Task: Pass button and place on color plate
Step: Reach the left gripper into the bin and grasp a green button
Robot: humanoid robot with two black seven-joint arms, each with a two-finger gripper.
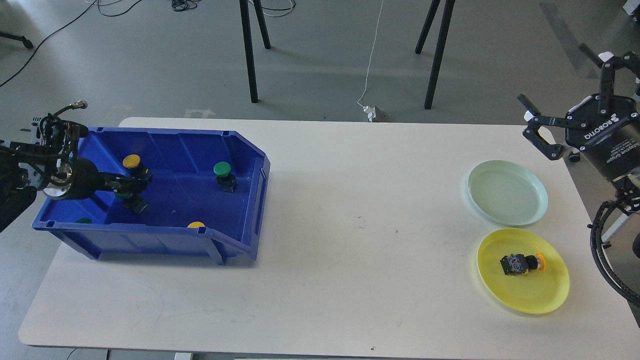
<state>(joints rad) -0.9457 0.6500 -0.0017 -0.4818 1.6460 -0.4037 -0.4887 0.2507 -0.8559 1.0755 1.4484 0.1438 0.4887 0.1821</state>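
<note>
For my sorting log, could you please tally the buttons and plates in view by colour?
Yellow buttons: 3
Green buttons: 3, one under the left gripper
Yellow plate: 1
Pale green plate: 1
Total: 8

The left arm comes in low from the left edge, wrist tilted steeply down, its gripper (pixel 131 186) pointing rightward, small and dark, fingers not separable; the right arm enters from the right edge, raised, its gripper (pixel 565 85) spread wide, one finger (pixel 535 125) reaching left, the other (pixel 607 75) upward.
</note>
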